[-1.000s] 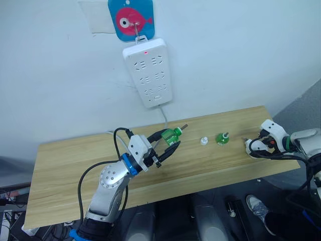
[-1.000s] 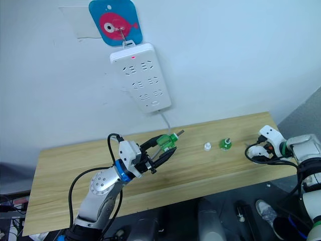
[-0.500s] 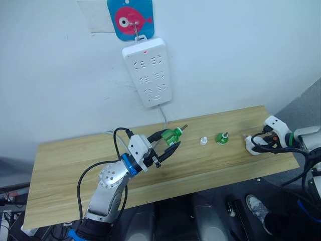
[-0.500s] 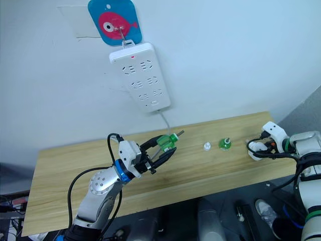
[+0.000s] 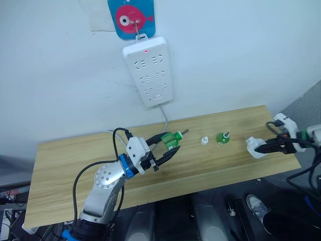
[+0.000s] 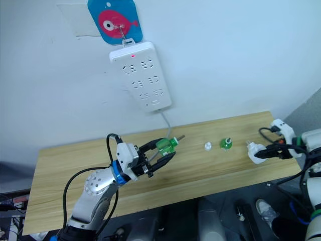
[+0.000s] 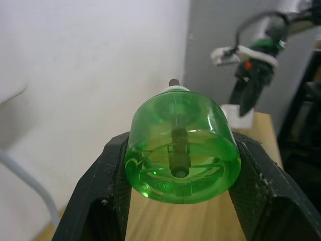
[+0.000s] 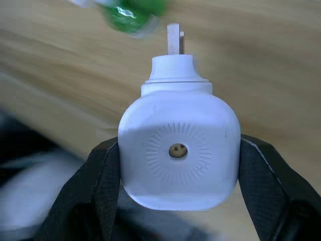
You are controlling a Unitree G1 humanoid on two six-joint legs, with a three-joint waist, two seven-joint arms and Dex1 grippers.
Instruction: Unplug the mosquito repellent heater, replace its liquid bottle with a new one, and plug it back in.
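My left gripper (image 5: pixel 172 144) is shut on a green liquid bottle (image 5: pixel 173 137), holding it tilted above the wooden table (image 5: pixel 65 165) with its wick pointing right. The left wrist view shows the bottle's round base (image 7: pixel 181 150) between the black fingers (image 7: pixel 95 201). My right gripper (image 5: pixel 267 147) is shut on the white mosquito repellent heater (image 5: pixel 255 147) at the table's right end. Seen from the right wrist, the heater (image 8: pixel 178 150) shows its vent hole, its prongs pointing away. A second green bottle (image 5: pixel 222 137) stands on the table between the two grippers.
A small white cap (image 5: pixel 204 140) lies just left of the standing bottle. The long white power strip (image 5: pixel 149 70) hangs on the wall from a blue fish hook (image 5: pixel 131 17), and its cable runs down onto the table. The table's right edge is to the right of the heater.
My right arm has lifted a little while holding the heater near the table's right end. My left gripper has shifted slightly towards the table's front edge with its bottle.
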